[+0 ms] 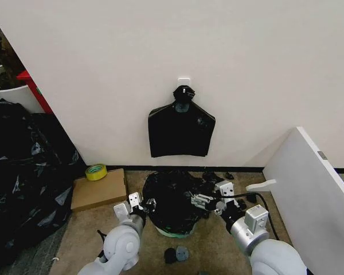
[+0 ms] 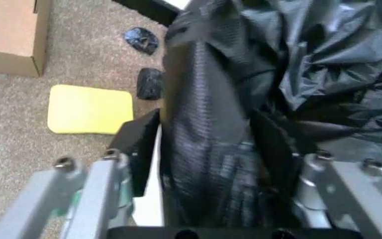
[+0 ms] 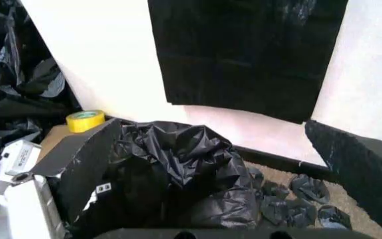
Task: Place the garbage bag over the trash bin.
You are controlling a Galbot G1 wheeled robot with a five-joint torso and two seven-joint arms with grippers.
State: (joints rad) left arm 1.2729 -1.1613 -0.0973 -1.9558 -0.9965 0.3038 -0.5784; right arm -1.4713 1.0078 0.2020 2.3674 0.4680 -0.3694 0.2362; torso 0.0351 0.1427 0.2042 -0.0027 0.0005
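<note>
Garbage bag [image 1: 173, 195] (crinkled) drapes the trash bin [image 1: 173, 232] — left pincer [image 1: 139, 201] opening around it.

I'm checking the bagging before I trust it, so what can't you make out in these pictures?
- Trash bin: the garbage bag hides all but a pale sliver in head view.
- Left gripper: opening around bag plastic, which covers the bin rim in left wrist view.
- Right gripper: open and empty.

- The garbage bag [image 1: 173, 197] lies over the trash bin [image 1: 173, 232] on the floor, near the wall.
- Left hand [image 1: 139, 205] at the bag's left edge; right hand [image 1: 209, 201] at its right.
- Cardboard box [image 1: 98, 189] left of the bin, with a tape roll [image 1: 96, 171] on its far end.
- A sponge [image 2: 90, 109] lies on the floor, probably just beside the bin.
</note>
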